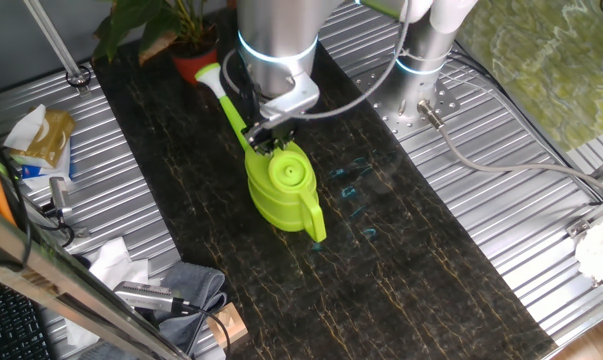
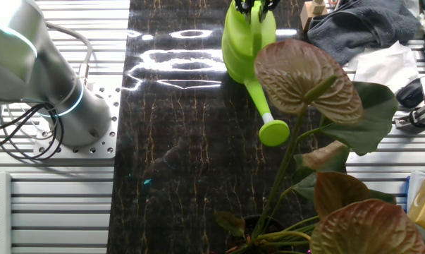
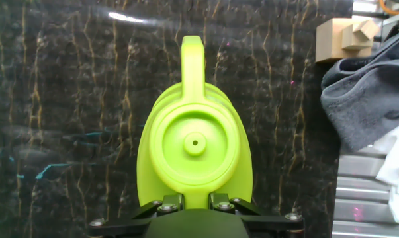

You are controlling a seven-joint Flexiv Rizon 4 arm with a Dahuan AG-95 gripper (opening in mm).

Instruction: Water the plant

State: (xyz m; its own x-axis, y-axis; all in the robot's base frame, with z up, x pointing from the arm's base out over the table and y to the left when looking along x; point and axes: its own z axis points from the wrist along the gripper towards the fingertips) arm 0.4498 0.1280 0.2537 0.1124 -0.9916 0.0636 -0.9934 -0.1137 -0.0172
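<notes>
The arm reaches down over the middle of the dark marble-patterned counter (image 1: 411,260), its gripper (image 1: 266,135) pointing straight down at the top handle of a lime-green watering can (image 1: 284,185); the jaws sit on either side of that handle, but whether they clamp it I cannot tell, since the hand view cuts their tips off. The can's rose head lies just beside the plant (image 1: 171,30), whose orange-red pot stands at the counter's far end, its leaves cropped by the frame. At the right of the hand view, a grey cloth (image 3: 371,92) lies beside a wooden block (image 3: 341,36).
</notes>
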